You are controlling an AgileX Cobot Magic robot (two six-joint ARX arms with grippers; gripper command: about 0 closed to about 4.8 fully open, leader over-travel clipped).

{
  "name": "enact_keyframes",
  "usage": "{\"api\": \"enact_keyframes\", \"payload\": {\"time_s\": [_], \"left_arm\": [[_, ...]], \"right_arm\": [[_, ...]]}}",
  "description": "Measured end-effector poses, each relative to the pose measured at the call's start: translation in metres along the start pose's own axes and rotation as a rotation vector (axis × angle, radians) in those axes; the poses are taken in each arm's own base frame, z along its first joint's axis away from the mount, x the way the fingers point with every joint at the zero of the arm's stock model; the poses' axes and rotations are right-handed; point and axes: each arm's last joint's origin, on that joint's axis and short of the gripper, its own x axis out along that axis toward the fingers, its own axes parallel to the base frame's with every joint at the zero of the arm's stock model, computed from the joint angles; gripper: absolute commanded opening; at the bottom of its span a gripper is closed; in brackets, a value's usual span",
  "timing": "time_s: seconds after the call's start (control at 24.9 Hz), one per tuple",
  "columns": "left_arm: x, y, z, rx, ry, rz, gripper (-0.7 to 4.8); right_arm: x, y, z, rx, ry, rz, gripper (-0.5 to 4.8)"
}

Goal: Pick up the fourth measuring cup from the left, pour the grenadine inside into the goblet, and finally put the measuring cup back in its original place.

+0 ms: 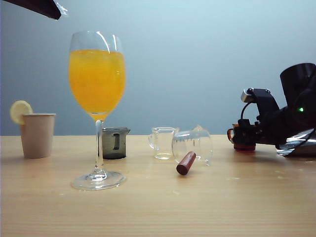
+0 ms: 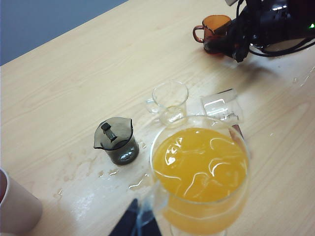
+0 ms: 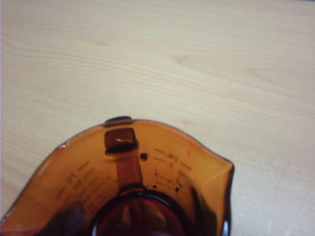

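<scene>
amber-brown measuring cup (image 3: pixel 147 182), smoky grey cup (image 1: pixel 114 142), black right pincer (image 1: pixel 245 136)

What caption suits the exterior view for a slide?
Right gripper at the amber measuring cup on the table; juice-filled goblet stands left.

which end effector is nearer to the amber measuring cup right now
Right. The right end effector is at the amber measuring cup, at the far right of the table. The left end effector hangs high by the goblet, well away from it.
</scene>
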Motion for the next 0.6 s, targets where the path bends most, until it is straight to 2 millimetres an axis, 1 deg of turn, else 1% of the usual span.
{"api": "enact_keyframes", "payload": {"time_s": [0.08,0.2,0.32,0.4,0.52,0.6], "left_arm": [[0.000,0.000,0.000,0.000,0.000,0.000,-0.05],[0.000,0.000,0.000,0.000,0.000,0.000,-0.05],[0.000,0.000,0.000,-0.001,-0.002,0.000,-0.05],[-0.007,0.000,0.001,-0.022,-0.025,0.002,-0.05],[-0.016,-0.001,0.002,-0.067,-0.060,0.008,-0.05],[-0.022,-0.001,0.002,-0.076,-0.072,0.010,-0.05]], "right_arm": [[-0.004,0.003,0.010,-0.006,-0.013,0.008,1.45],[-0.011,0.010,0.032,-0.025,-0.069,0.027,1.45],[-0.018,0.015,0.047,-0.039,-0.103,0.053,1.45],[-0.028,0.026,0.063,-0.040,-0.091,0.102,1.45],[-0.037,0.042,0.079,-0.058,-0.121,0.188,1.47],[-0.043,0.057,0.091,-0.076,-0.148,0.238,1.47]]}}
